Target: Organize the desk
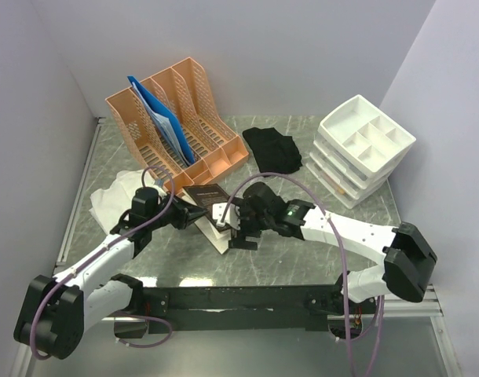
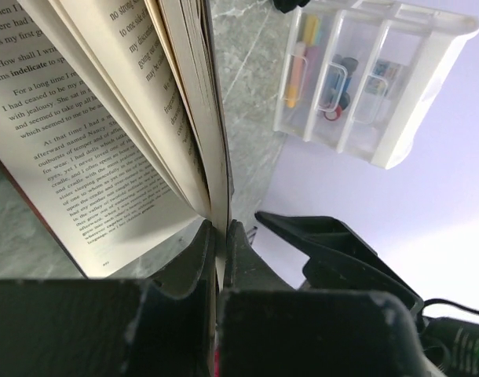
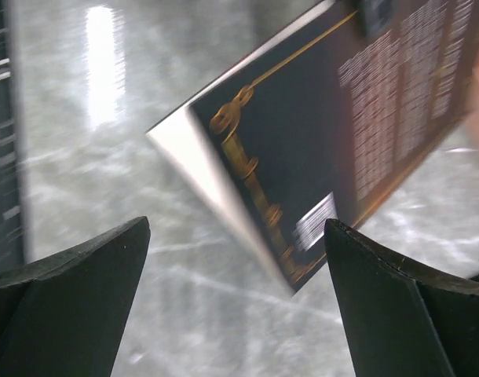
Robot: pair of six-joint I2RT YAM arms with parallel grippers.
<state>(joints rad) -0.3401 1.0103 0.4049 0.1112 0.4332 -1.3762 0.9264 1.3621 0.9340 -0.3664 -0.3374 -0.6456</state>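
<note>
Pinching the splayed paperback's (image 2: 90, 133) leaves in the closed left gripper (image 2: 220, 232), holding the right gripper (image 3: 235, 228) spread wide, empty, above the desk (image 3: 67, 157)

I read the desk (image 1: 302, 251) as a grey-green marble top filling the middle of the top view. Directly on it:
- Upper left: orange rack (image 1: 194, 110) holding blue folders (image 1: 162, 119).
- Upper centre: black cloth (image 1: 272, 148).
- Upper right: white drawer unit (image 1: 361, 149).
- Left: white cloth (image 1: 114, 196).
- Centre: open book (image 1: 210, 206); I cannot confirm it rests on the surface.
</note>
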